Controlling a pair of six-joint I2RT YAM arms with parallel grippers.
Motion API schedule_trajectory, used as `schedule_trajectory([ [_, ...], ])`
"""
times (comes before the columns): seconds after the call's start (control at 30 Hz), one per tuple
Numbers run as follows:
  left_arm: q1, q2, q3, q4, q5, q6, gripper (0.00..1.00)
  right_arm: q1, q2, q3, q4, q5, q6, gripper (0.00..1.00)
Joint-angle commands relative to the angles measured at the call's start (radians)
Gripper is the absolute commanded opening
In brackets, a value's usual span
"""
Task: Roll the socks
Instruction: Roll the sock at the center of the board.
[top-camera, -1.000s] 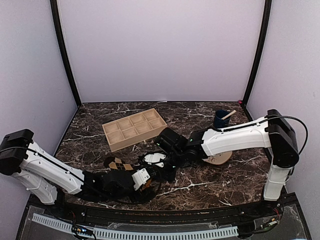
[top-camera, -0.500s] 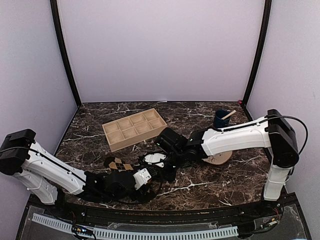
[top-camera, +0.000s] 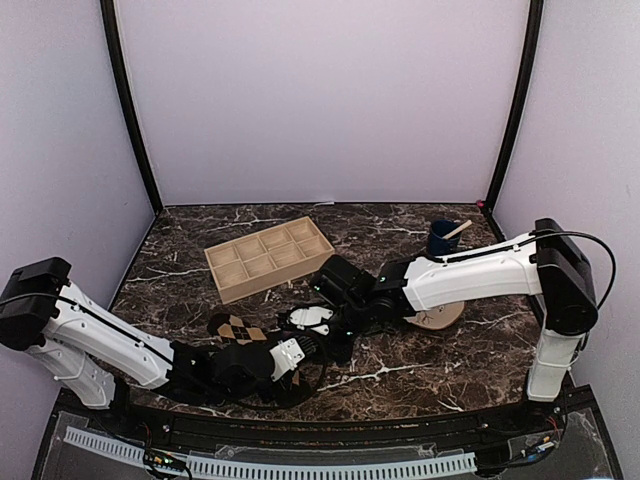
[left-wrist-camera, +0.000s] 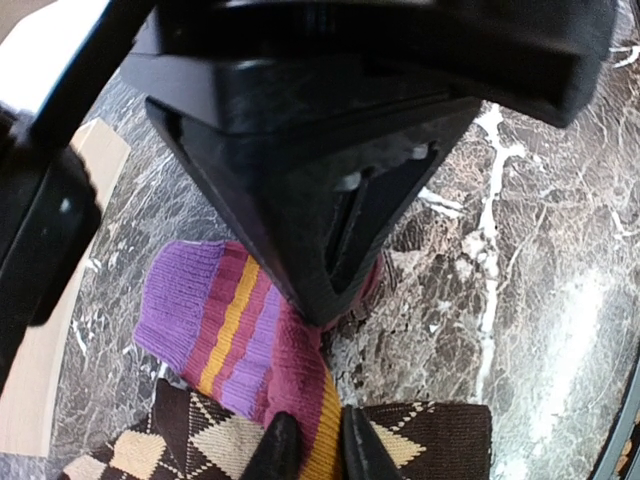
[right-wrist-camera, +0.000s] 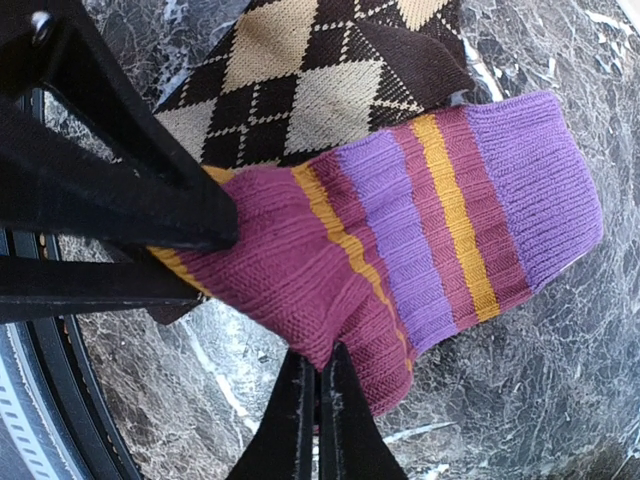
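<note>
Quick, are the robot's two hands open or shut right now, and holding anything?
Left fingers: closed on the striped sock.
Right fingers: shut, pinching the same sock's edge.

Maroon sock (right-wrist-camera: 300, 270) with orange and purple stripes, dark brown sock (right-wrist-camera: 300, 90) with tan diamonds, brown marble worktop (top-camera: 420, 365) with white veins

Striped maroon sock (right-wrist-camera: 400, 250) bunched, partly atop brn argyle sock (right-wrist-camera: 300, 90).
</note>
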Motion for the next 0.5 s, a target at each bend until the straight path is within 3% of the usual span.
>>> schedule_trajectory([
  [0.0, -0.004, -0.010, 0.027, -0.033, 0.020, -0.016, 0.14, -0.009, 0.003, 0.021, 0.000, -0.012, 0.005, 0.00],
  [0.23, -0.005, -0.016, 0.020, -0.036, 0.043, -0.048, 0.00, -0.009, 0.001, 0.014, 0.000, -0.018, 0.009, 0.00],
  [0.47, 0.013, -0.039, 0.002, -0.040, 0.099, -0.089, 0.00, -0.008, -0.008, -0.013, 0.016, -0.023, 0.026, 0.20],
])
